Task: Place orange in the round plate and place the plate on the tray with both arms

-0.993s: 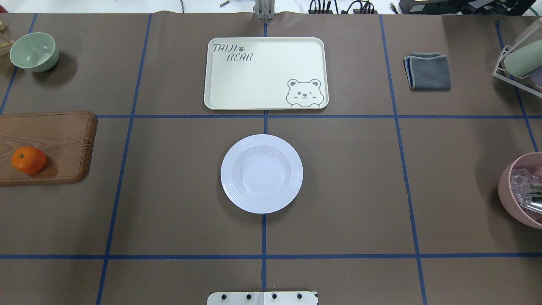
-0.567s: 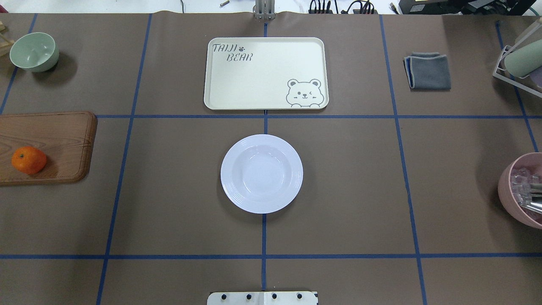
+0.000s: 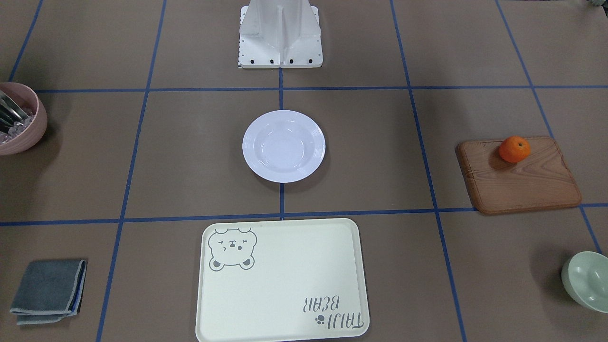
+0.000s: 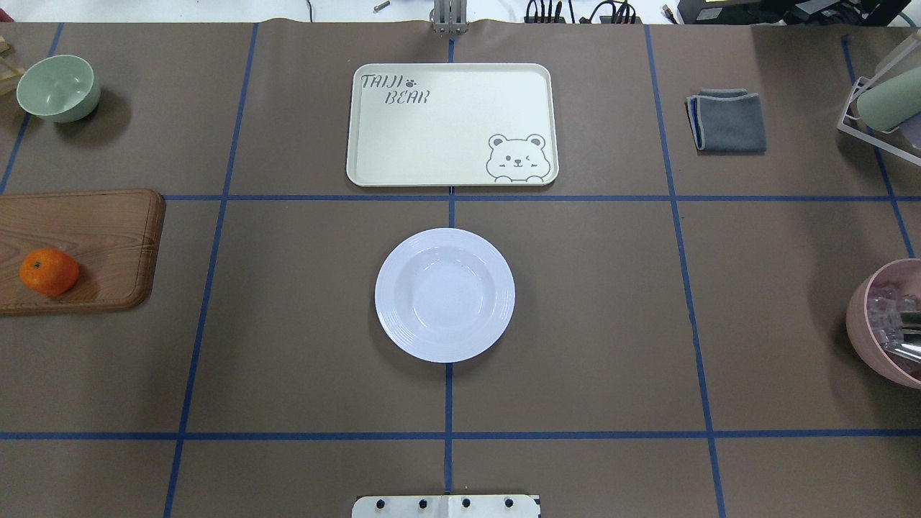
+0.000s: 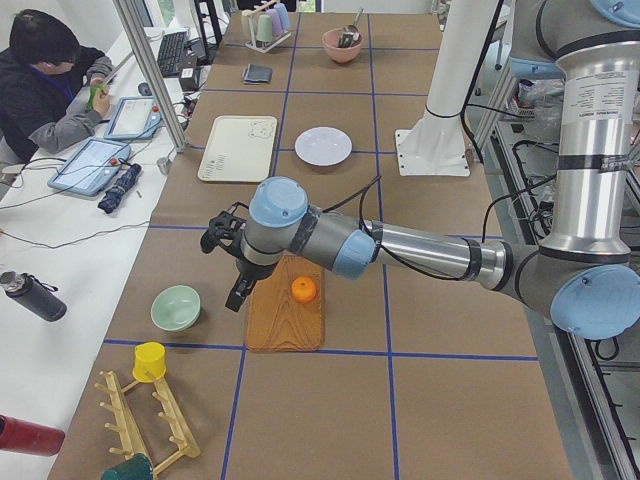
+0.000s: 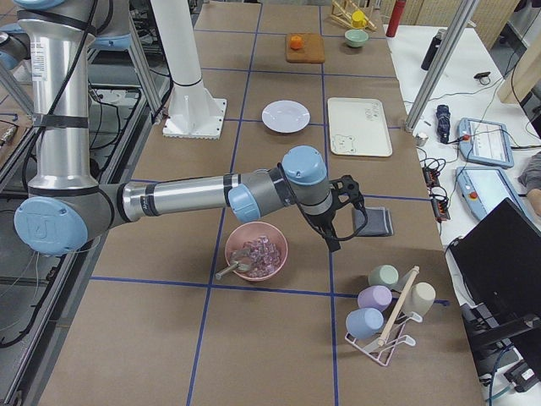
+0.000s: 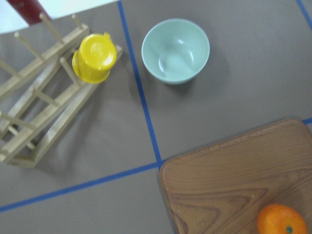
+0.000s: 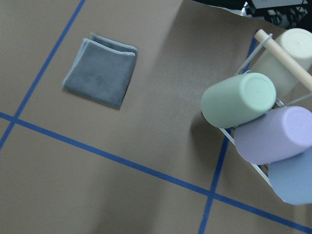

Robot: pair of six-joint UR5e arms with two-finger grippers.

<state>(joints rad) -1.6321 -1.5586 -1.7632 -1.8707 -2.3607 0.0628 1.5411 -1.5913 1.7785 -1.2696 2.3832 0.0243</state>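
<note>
In the overhead view, the orange [image 4: 49, 272] sits at the far left of the frame on a wooden cutting board [image 4: 101, 230], near the board's lower left. A green bowl [image 4: 57, 88] stands in the upper left corner, well apart from it. In the left side view, the left tool [image 5: 237, 297] hangs over the desk [image 4: 302, 324] just beside the board's edge, between the green bowl and the orange. Its fingers point down and touch nothing. It is fully open.

The round plate [image 4: 445, 295] lies bare at the centre of the frame. The tray [image 4: 446, 126] lies above it at upper centre, apart from it across a blue tape line. The tray reads "TAIJI BEAR" with a paw print in its upper left corner, and a winking bear is drawn in its lower right corner.

At upper right lies a folded grey cloth [image 4: 728, 121]. A pink bowl [image 4: 863, 324] is cut off by the right edge. In the right side view, the right tool [image 6: 331, 239] hangs between the pink bowl and the cloth and holds nothing. It is fully open too.
</note>
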